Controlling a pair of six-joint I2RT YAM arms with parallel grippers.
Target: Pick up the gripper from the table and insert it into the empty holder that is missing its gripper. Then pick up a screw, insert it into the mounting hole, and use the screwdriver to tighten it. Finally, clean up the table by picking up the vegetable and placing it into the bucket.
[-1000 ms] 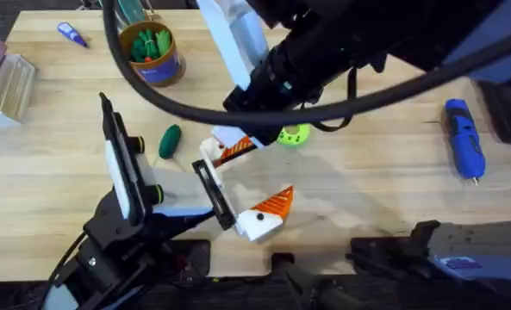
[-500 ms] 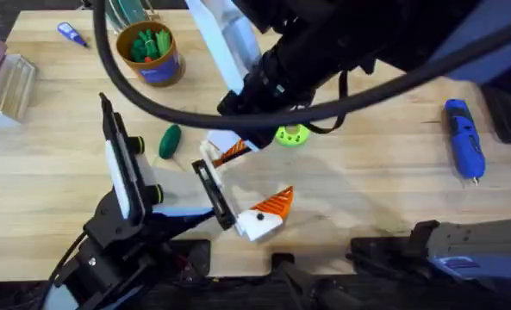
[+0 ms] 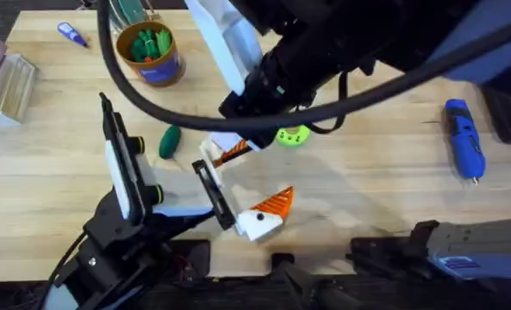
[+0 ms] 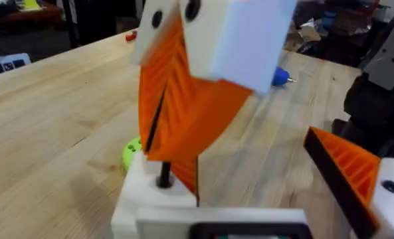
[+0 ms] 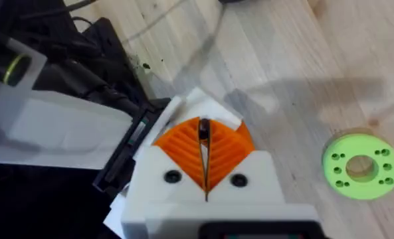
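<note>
Above the holder (image 3: 223, 142), right end effector (image 3: 238, 148).

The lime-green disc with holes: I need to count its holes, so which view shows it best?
The right wrist view: the lime-green disc lies unobstructed, face and holes plain. Overhead, the disc is partly under the arm; the left wrist view catches an edge.

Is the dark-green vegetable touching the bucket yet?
Apart. The overhead view shows the vegetable lying on the table with bare wood between it and the bucket, which stands farther back.
</note>
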